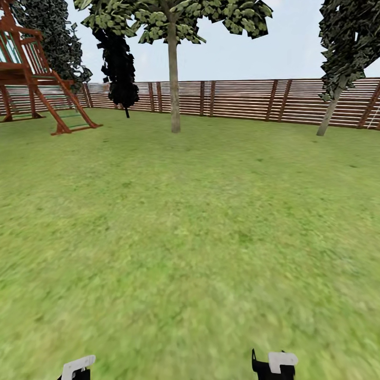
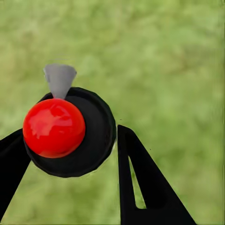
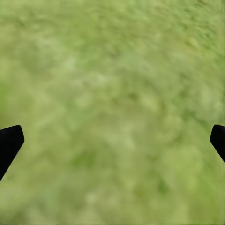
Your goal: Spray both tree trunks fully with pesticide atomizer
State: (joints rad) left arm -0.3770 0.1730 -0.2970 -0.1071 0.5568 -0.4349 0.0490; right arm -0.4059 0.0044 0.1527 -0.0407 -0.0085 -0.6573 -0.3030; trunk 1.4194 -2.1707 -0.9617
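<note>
In the left wrist view the pesticide atomizer [image 2: 91, 136], a round black body with a glossy red ball and a grey cone nozzle, sits between the black fingers [image 2: 140, 183] of my left gripper [image 2: 70, 133], which is shut on it above the grass. My right gripper [image 3: 112, 138] is open, with nothing but lawn between its fingertips. Both grippers peek in at the head view's lower edge, the left gripper [image 1: 78, 368] and the right gripper [image 1: 274, 364]. One tree with a straight grey-brown trunk [image 1: 173, 84] stands far ahead. A second tree with a leaning trunk [image 1: 329, 112] stands at the far right.
Green lawn [image 1: 190, 237] stretches from me to the trees. A reddish-brown slat fence [image 1: 248, 100] closes the back. A wooden play frame [image 1: 37, 79] stands at the far left, with a black cone-shaped tree [image 1: 120, 68] beside it.
</note>
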